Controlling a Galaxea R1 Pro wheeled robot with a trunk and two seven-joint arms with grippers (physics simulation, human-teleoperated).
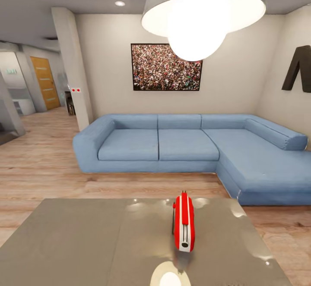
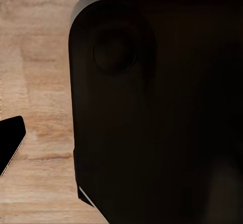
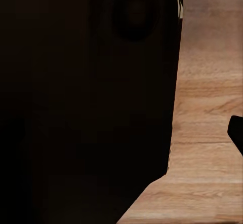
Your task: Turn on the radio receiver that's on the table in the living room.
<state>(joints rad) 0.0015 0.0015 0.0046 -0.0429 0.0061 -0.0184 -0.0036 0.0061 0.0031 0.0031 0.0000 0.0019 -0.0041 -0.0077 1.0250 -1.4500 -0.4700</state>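
Standing on edge on the glossy grey table [image 1: 86,243], right of its middle, the red radio receiver [image 1: 184,222] points its white-striped end toward the camera, a lamp glare just before it. Beyond lie wood floor [image 1: 39,165], the blue L-shaped sofa [image 1: 190,146], then the crowd picture [image 1: 166,67] on the beige wall. How either gripper's jaws stand I cannot tell; both wrist views show dark casing over floor.

From my head camera, the table [image 1: 86,243] runs off the frame's edge from 4 to 8 o'clock. The black letter [image 1: 299,68] is clipped at 3 o'clock, the ceiling lamp [image 1: 203,14] at 12. A dark rounded body [image 2: 162,112] blocks most of my left wrist view; another dark mass [image 3: 86,102] covers my right wrist view, too dim to identify.
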